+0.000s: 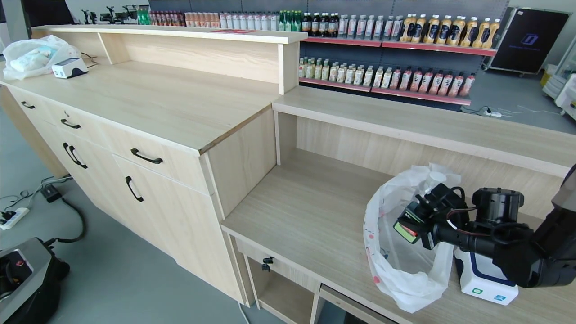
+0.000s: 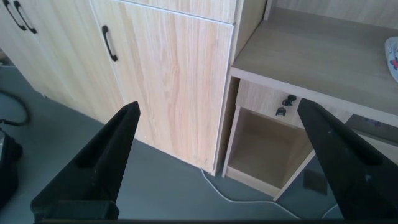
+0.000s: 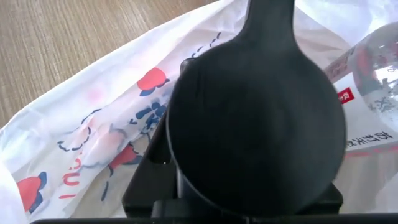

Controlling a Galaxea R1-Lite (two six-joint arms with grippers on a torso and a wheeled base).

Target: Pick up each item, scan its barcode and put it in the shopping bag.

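Note:
A white plastic shopping bag with red and blue print lies open on the low counter. A clear bottle rests inside it, its label seen through the plastic in the right wrist view. My right gripper is at the bag's mouth, beside the bottle. In the right wrist view a black round object with a narrow neck sits close in front of the bag. My left gripper hangs open over the grey floor before the cabinet, holding nothing.
A white and blue scanner stands on the low counter right of the bag. The higher counter carries a second scanner and a filled bag. Bottle shelves line the back. An open cubby is under the counter.

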